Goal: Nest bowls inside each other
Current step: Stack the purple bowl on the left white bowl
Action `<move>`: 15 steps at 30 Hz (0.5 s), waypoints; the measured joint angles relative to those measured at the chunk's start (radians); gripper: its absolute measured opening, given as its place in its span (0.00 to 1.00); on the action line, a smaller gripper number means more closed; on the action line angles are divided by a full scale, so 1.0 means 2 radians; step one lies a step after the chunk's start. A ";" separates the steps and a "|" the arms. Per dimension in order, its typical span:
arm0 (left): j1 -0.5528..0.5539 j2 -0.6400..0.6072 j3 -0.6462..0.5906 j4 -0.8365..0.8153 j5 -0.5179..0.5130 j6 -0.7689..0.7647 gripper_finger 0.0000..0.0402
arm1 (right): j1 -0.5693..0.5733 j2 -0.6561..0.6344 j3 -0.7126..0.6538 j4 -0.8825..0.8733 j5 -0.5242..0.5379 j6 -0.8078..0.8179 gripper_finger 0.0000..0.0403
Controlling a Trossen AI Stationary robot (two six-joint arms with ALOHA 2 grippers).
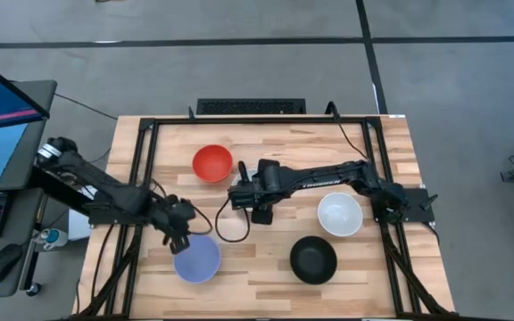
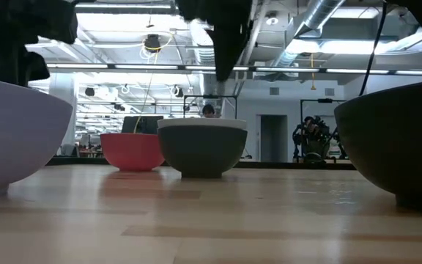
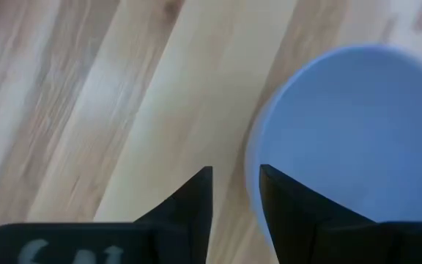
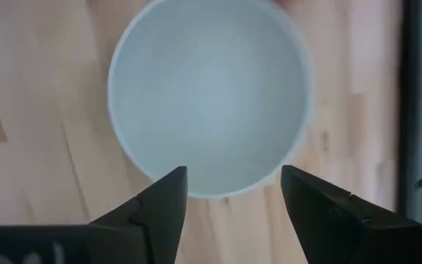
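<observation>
A light blue bowl point(image 1: 196, 259) stands near the table's front left. My left gripper point(image 1: 182, 237) is at its far rim, and in its wrist view point(image 3: 237, 176) the fingers stand a narrow gap apart, one over the bowl's inside point(image 3: 343, 139) and one outside. My right gripper point(image 4: 233, 176) is open above a white bowl point(image 4: 211, 95), which stands upright beside the red bowl point(image 2: 132, 150) in the low view point(image 2: 201, 147). My right gripper point(image 1: 241, 193) covers that bowl in the high view. A second white bowl point(image 1: 340, 214) and a black bowl point(image 1: 313, 259) stand at the right. My left gripper has the light blue bowl's rim point(image 3: 253, 158) in line with the gap between its fingers, which point down from above. I cannot tell whether the fingers touch the rim. The bowl stands on the table.
A black frame point(image 1: 145, 160) runs along the table's left, far and right sides. A dark cable hangs in a loop from my right gripper above the wood. Bare wood lies at the front centre point(image 1: 257, 276).
</observation>
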 joint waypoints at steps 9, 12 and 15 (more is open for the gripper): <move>-0.043 0.061 0.014 0.045 -0.015 -0.054 0.31 | -0.029 -0.114 0.001 0.007 0.060 -0.001 0.61; -0.044 0.075 0.014 0.039 -0.021 -0.063 0.32 | -0.049 -0.152 0.001 0.002 0.069 0.000 0.61; -0.042 0.081 0.013 0.043 -0.019 -0.064 0.32 | -0.064 -0.180 0.001 0.001 0.069 -0.001 0.61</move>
